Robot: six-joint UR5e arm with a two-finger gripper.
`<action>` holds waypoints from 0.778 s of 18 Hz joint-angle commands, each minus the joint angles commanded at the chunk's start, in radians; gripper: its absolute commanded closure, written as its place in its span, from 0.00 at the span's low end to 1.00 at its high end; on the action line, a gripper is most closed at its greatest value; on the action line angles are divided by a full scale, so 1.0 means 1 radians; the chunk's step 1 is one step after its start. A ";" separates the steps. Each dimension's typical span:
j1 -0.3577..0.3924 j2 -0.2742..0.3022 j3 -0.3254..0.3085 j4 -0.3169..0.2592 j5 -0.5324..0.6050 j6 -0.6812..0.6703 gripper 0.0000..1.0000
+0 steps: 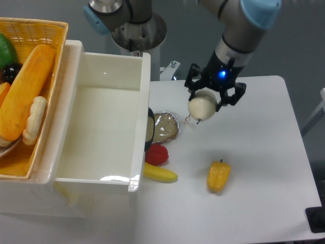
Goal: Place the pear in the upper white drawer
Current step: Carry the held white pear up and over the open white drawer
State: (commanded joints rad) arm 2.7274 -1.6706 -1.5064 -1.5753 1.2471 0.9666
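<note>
Observing one upper white drawer (pixel 109 117), glossy plastic, rectangular and thick-walled, beside one woven yellow basket (pixel 45 30). We are counting one gripper (pixel 212 99), its black fingers clamped on one pear (pixel 201 107), smooth, round and cream, held above the table (pixel 254 203). One banana (pixel 160 174) and one yellow bell pepper (pixel 218 176) are lying below. We are reading no writing.

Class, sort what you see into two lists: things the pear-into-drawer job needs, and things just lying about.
Needed: pear, held in the hand; upper white drawer.

Lying about: yellow pepper, banana, red fruit, wrapped bread slice, basket of food.
</note>
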 joint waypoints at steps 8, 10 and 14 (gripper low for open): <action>0.002 0.089 -0.015 -0.074 -0.113 -0.081 0.62; -0.003 0.110 -0.023 -0.080 -0.121 -0.095 0.62; -0.031 0.144 -0.028 -0.078 -0.124 -0.097 0.62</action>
State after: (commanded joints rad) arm 2.6969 -1.5264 -1.5340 -1.6536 1.1229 0.8698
